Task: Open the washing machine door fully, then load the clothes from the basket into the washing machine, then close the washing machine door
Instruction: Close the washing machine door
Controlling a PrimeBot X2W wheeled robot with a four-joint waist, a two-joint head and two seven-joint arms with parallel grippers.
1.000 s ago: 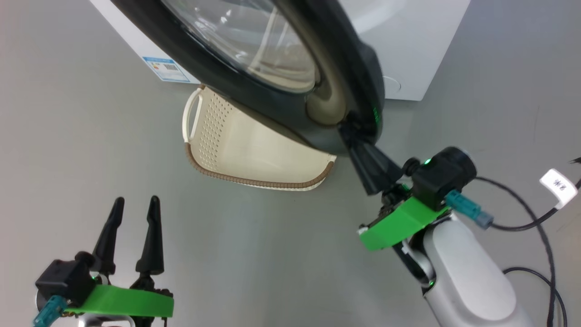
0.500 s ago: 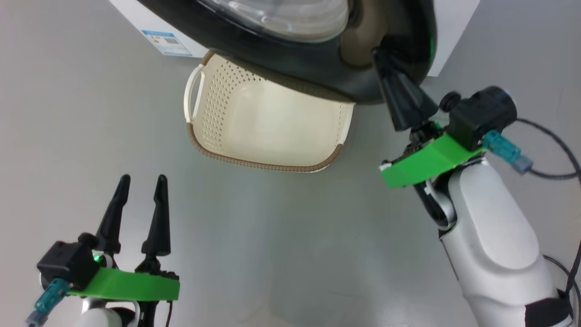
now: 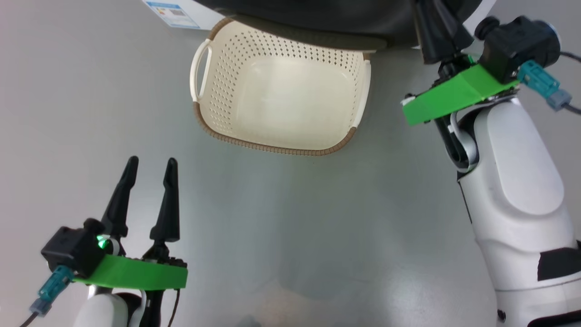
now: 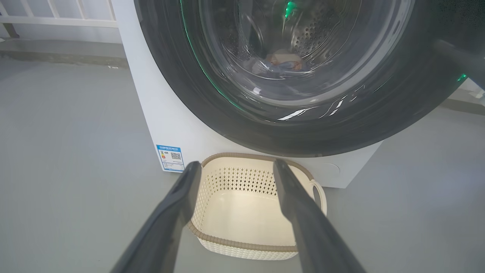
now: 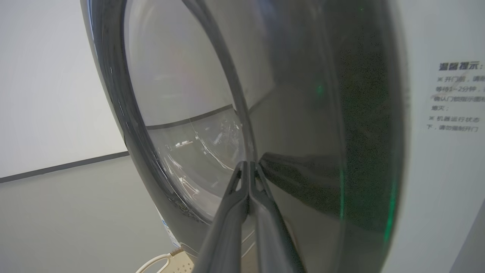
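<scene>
the door (image 4: 303,125) stands up ahead, still partly open with the clothes (image 4: 280,62) behind its glass; it has not latched yet. from the left: my left claw (image 3: 152,161) hangs low, spread and empty, the bare basket (image 3: 272,147) sits mid-floor, and my right claw (image 5: 248,165), clenched on nothing, has its tips against the door's dark rim, so that arm is nearer for the final push.

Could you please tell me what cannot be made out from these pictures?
Head view: the washing machine door, mostly cut off by the top edge.
Left wrist view: the clothes, blurred by reflections in the glass.
Right wrist view: the printed notice, cut off by the right edge.
</scene>
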